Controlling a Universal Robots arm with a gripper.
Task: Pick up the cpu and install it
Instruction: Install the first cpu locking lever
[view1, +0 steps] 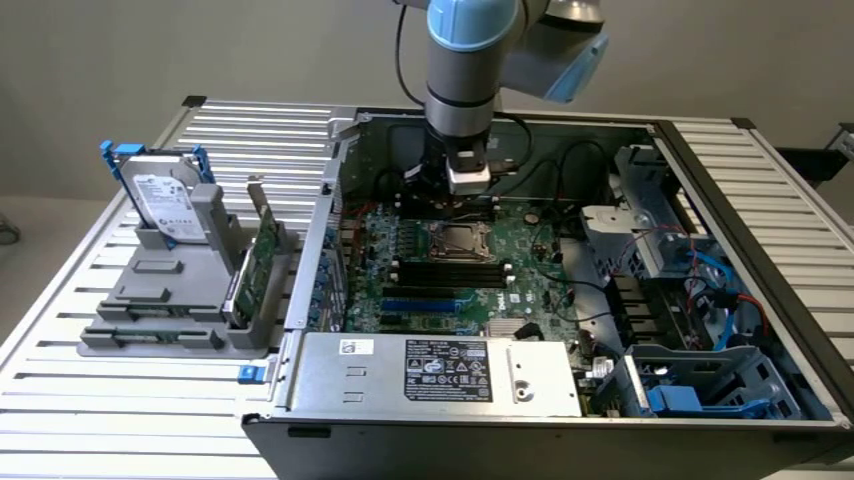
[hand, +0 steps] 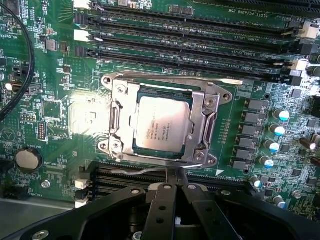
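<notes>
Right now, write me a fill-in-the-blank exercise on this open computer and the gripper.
1. The cpu lies in its ____ on the motherboard.
2. The gripper above the board has its fingers ____.
3. In the exterior view, the hard drive stands to the ____ of the computer case.
Missing words: socket; shut; left.

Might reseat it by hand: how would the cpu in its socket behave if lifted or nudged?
The cpu is a flat metal-topped square: probably stiff and light. Its smooth lid may be slippery. The metal frame overlaps its edges, so nudges likely won't shift it.
</notes>
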